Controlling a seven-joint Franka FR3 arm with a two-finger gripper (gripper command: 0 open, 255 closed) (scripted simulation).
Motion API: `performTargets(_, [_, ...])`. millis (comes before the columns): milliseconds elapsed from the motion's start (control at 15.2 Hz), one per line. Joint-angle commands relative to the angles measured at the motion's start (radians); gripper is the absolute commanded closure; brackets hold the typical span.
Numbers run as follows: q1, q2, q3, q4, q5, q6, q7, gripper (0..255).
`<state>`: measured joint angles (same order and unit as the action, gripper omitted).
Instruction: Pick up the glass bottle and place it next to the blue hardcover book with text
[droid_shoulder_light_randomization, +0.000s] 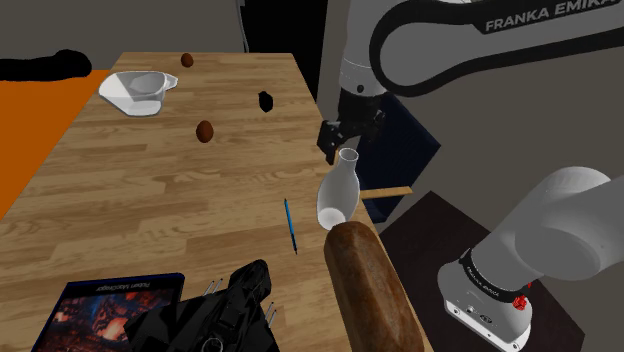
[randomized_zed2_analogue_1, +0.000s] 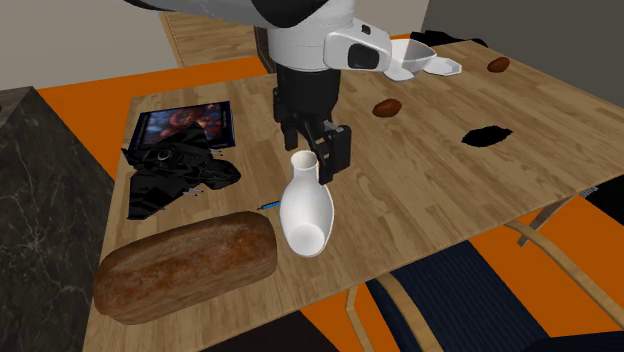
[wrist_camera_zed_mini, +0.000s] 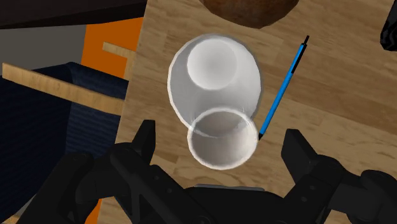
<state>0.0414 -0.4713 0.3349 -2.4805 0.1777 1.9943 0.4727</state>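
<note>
Pincer (wrist_camera_zed_mini: 221, 139), spread wide and empty, straddles white bottle (wrist_camera_zed_mini: 213, 73) at edge of table (wrist_camera_zed_mini: 331, 95).

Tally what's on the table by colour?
White: 2 (bottle, dish)
Brown: 3 (loaf, near lump, far lump)
Blue: 2 (pen, book)
Black: 2 (heap, chunk)
Total: 9

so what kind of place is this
Likely a home dining area: a wooden table carrying a loaf of bread and a white bottle, with a blue-seated wooden chair beside its edge.
</note>
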Motion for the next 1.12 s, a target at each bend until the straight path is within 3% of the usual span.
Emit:
performTargets(0, [0.001,0.011,0.006,-0.017,0.002,0.029,0.003,0])
performTargets(660, [0.001,0.024,0.012,-0.043,0.004,0.067,0.004,0])
performTargets(726, [0.001,0.024,0.012,-0.043,0.004,0.067,0.004,255])
performTargets(1056, [0.001,0.024,0.012,-0.043,0.004,0.067,0.003,255])
